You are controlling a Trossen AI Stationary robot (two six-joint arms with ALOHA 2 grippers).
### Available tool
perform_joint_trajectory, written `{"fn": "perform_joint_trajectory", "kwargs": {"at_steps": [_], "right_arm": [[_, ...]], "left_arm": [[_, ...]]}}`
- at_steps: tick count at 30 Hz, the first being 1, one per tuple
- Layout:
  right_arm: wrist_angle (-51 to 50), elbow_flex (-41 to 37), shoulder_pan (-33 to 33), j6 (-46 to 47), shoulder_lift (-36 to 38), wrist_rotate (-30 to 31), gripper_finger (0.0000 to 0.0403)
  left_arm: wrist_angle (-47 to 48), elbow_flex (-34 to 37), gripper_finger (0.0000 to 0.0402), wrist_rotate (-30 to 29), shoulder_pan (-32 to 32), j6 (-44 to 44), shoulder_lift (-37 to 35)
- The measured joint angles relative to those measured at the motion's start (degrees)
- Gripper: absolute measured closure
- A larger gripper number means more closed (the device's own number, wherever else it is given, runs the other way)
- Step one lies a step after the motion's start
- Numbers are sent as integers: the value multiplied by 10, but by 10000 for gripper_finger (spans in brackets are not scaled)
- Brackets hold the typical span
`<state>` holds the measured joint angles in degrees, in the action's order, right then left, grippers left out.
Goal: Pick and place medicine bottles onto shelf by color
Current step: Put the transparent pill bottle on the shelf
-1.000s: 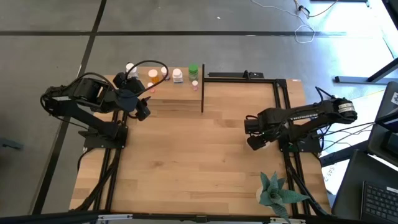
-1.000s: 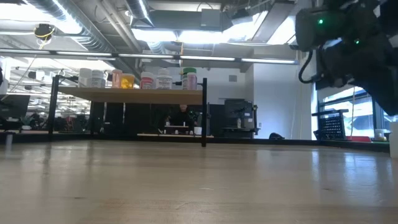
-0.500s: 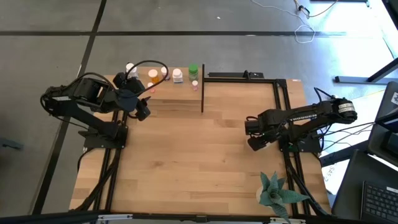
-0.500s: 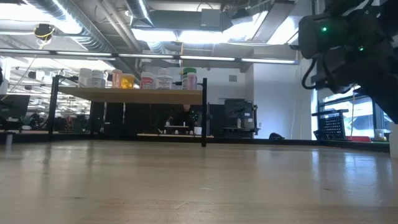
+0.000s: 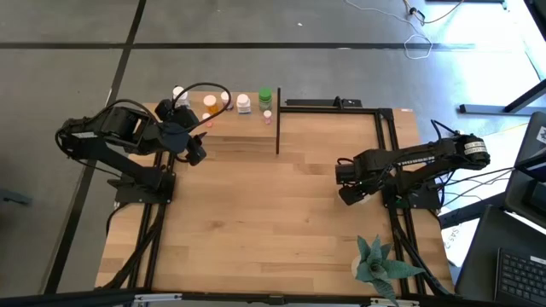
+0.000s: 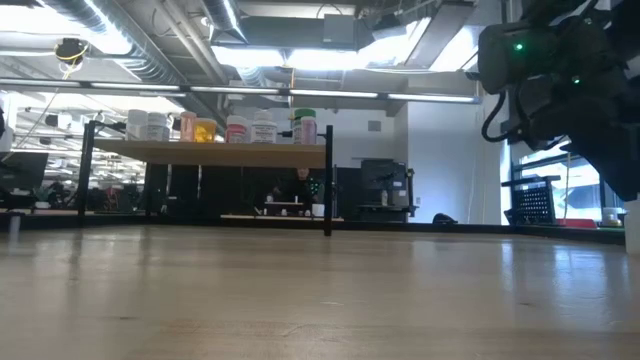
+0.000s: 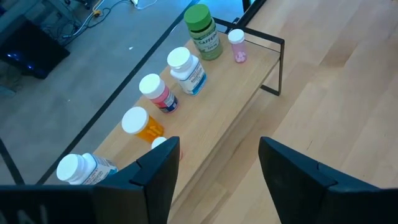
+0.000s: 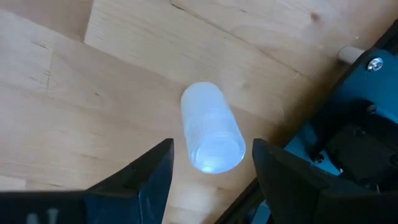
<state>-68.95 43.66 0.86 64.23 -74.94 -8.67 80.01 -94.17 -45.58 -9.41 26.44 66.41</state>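
The shelf [image 5: 223, 117] stands at the table's far left and carries several medicine bottles in a row: green [image 7: 202, 23], small pink [image 7: 237, 45], white [image 7: 185, 68], pink [image 7: 157, 93], orange [image 7: 142, 124] and white [image 7: 81, 169]. My left gripper [image 7: 217, 180] hovers open above the shelf's near edge [image 5: 196, 153] with nothing between its fingers. At the table's right, my right gripper [image 8: 211, 180] points down, open. Its fingers stand on either side of a frosted clear bottle [image 8: 210, 127] without touching it. That bottle appears to stand upright on the tabletop.
A green spiky plant [image 5: 380, 264] sits at the near right corner. A black post [image 5: 278, 128] marks the shelf's right end, and a black frame [image 5: 333, 104] runs along the far edge. Bare wood [image 5: 256, 222] spreads across the table's middle.
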Motion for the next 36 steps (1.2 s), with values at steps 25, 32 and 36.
{"fn": "perform_joint_trajectory", "kwargs": {"at_steps": [25, 32, 36], "right_arm": [[38, 0, 0, 0, 0, 16, 182], [63, 0, 0, 34, 0, -1, 182], [64, 0, 2, 29, 0, 15, 182]], "left_arm": [[1, 0, 188, 1, 0, -45, 0], [1, 0, 188, 2, 0, -75, 0], [1, 0, 188, 22, 0, -77, 0]]}}
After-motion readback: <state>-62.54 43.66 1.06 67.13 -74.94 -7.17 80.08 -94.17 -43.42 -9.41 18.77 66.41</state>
